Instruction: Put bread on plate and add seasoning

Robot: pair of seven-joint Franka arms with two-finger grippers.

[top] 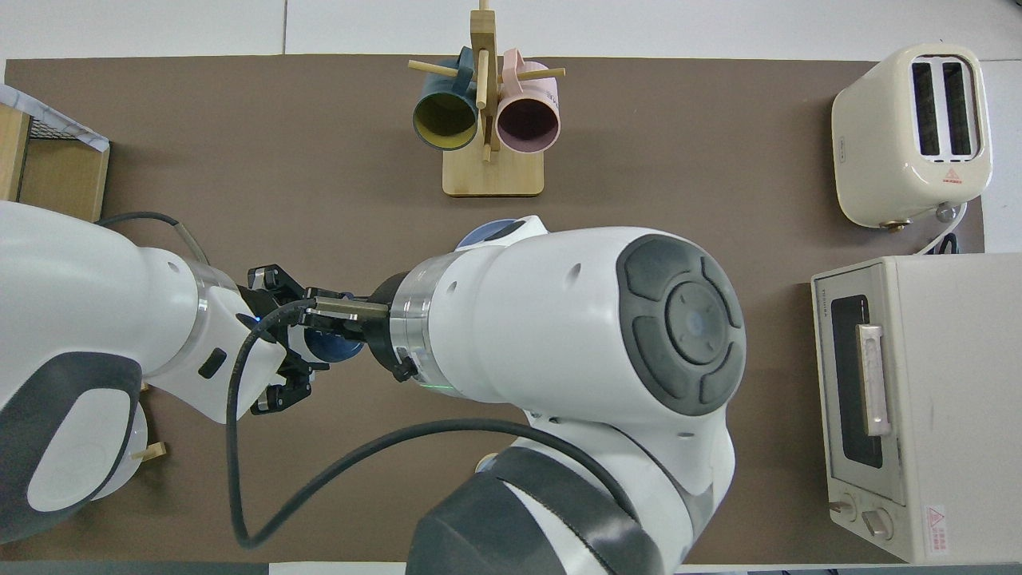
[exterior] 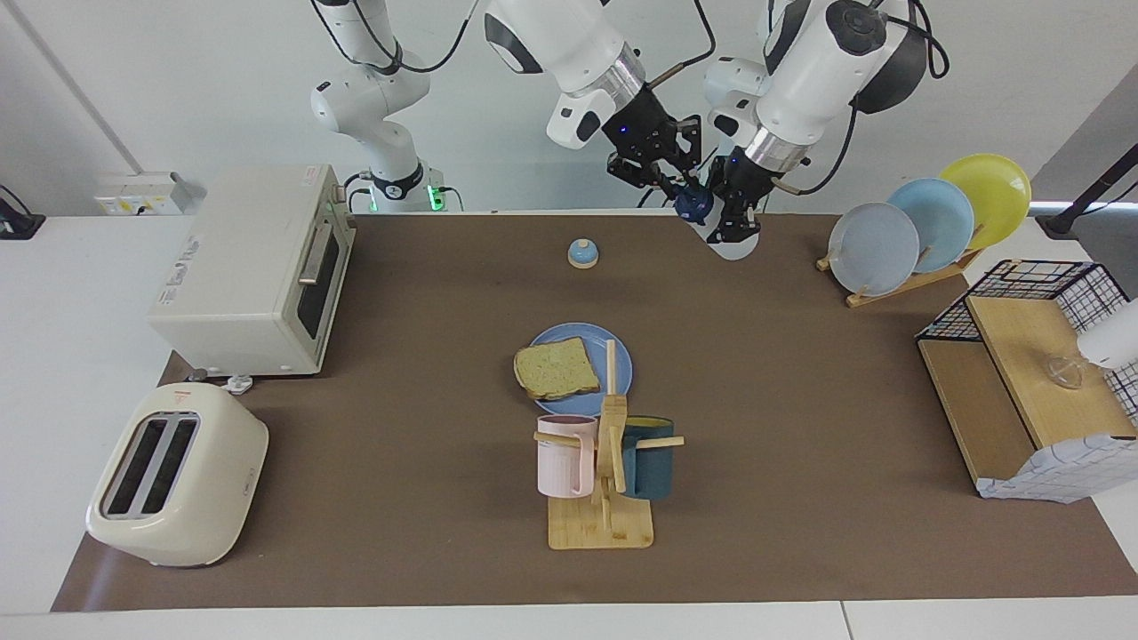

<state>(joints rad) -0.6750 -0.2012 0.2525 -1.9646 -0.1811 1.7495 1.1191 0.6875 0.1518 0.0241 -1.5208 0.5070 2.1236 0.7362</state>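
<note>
Two grippers meet at the bottle point(exterior: 731, 238): left gripper point(exterior: 734, 220) grasps its body; right gripper point(exterior: 683, 191) fingers surround the cap point(exterior: 693, 204), grip uncertain. Clamp the cap squarely, then twist.

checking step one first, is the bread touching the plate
Touching. The facing view shows the bread lying flat on the plate, with one corner overhanging the rim.
</note>
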